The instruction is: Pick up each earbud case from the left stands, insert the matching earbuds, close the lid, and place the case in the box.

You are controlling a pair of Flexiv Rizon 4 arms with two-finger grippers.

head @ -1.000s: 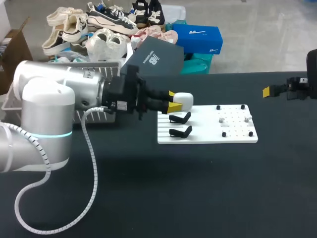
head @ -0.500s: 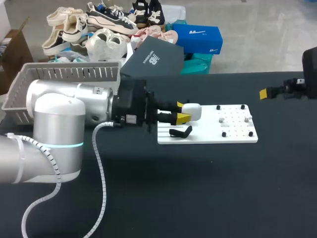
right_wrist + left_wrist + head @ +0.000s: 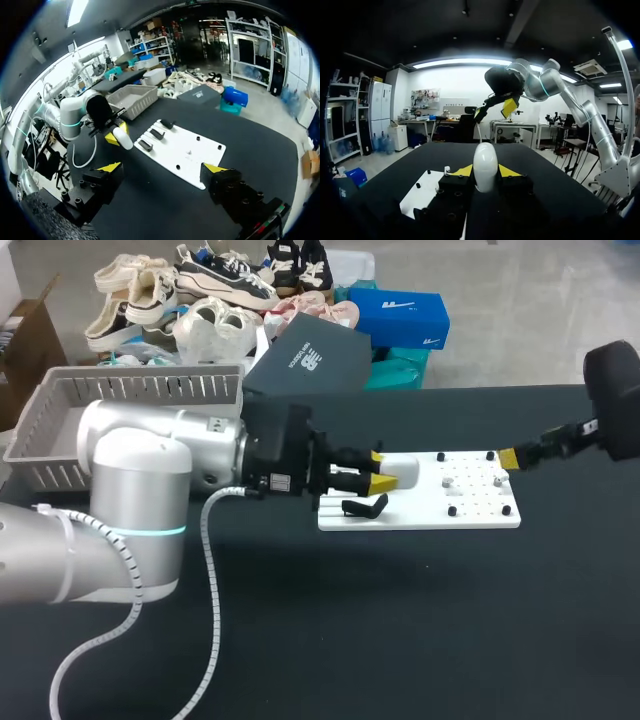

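Earbud case [image 3: 402,470], white, clamped in left gripper [image 3: 379,470].

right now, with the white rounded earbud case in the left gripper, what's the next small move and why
Probably bring the right gripper in to the white rounded earbud case to open its lid. The left gripper is shut on it above the white pegged board, the lid looks closed, and the right gripper stands open and empty.
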